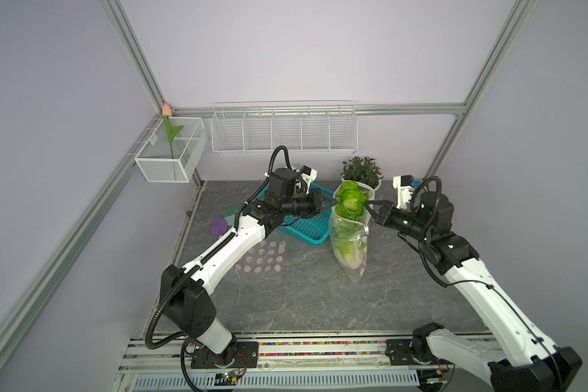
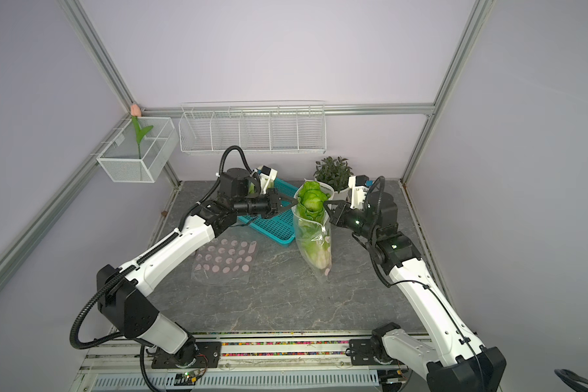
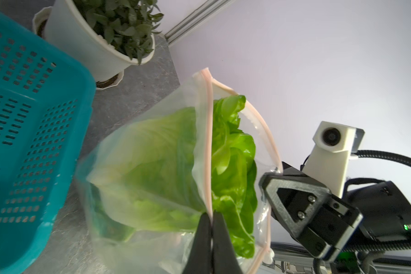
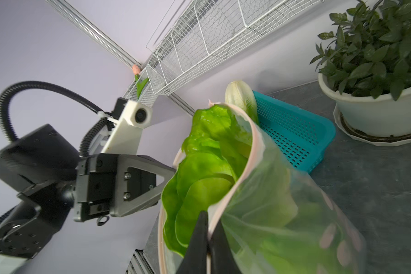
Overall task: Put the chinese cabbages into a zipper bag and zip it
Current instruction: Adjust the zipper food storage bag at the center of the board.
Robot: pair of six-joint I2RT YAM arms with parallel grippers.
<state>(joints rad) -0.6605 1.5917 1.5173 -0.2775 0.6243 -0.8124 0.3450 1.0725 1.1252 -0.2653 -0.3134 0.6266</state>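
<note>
Chinese cabbages [image 1: 350,200] stand in the zipper bag [image 1: 348,244], just beside the teal basket [image 1: 306,227] on the bench [image 1: 302,298].
Left end effector [image 3: 210,218] and right end effector [image 4: 209,219] each pinch a bag rim; the right wrist view alone shows the pale base of another head [image 4: 239,95] at the basket.

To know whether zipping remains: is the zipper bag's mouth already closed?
No, in the left wrist view the two pink strips of the zipper bag stand apart, with green cabbage leaves between them.
</note>
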